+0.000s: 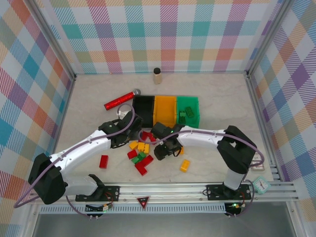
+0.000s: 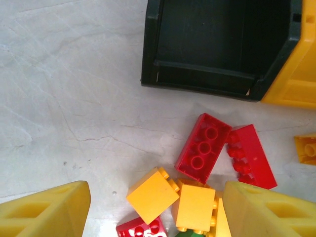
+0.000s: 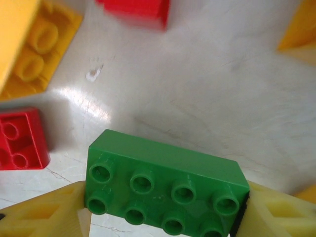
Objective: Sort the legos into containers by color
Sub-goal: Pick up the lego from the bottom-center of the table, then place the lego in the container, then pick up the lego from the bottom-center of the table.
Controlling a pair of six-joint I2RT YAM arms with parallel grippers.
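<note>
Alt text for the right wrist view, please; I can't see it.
A green eight-stud lego is clamped end to end between the right gripper's yellow fingers, over the pale table. A red lego lies left, a yellow-orange one upper left, another red one at the top edge.

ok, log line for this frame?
right jaws: shut on green brick | left jaws: open over brick pile near black bin | green bin: green pieces inside
</note>
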